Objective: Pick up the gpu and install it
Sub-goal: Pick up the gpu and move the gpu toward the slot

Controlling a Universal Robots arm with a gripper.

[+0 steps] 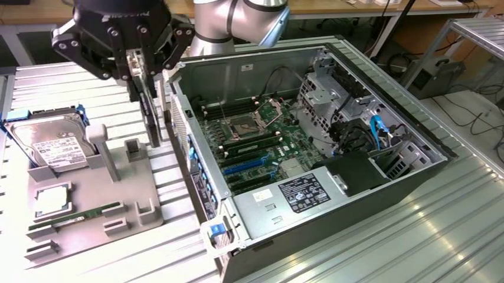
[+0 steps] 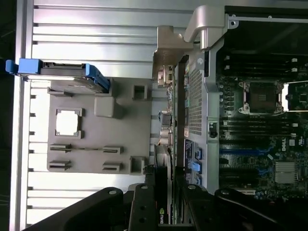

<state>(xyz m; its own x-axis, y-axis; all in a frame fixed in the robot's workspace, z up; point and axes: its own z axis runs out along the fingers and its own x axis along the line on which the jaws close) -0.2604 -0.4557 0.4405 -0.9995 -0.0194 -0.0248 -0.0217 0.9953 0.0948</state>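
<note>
My gripper hangs at the exterior view's upper left, shut on the gpu. The dark card hangs edge-on and upright, its lower end high above the table, past the edge of the grey fixture tray and close beside the outer wall of the open computer case. In the wrist view the gpu runs away from my gripper, with its silvery bracket at the far end. The black fingers press it from both sides. Blue expansion slots lie free on the motherboard inside the case.
On the tray stand a silver hard drive with blue rails, a square processor chip and a narrow green memory stick. The case holds a labelled power supply and drive cages. Ribbed metal table surrounds everything.
</note>
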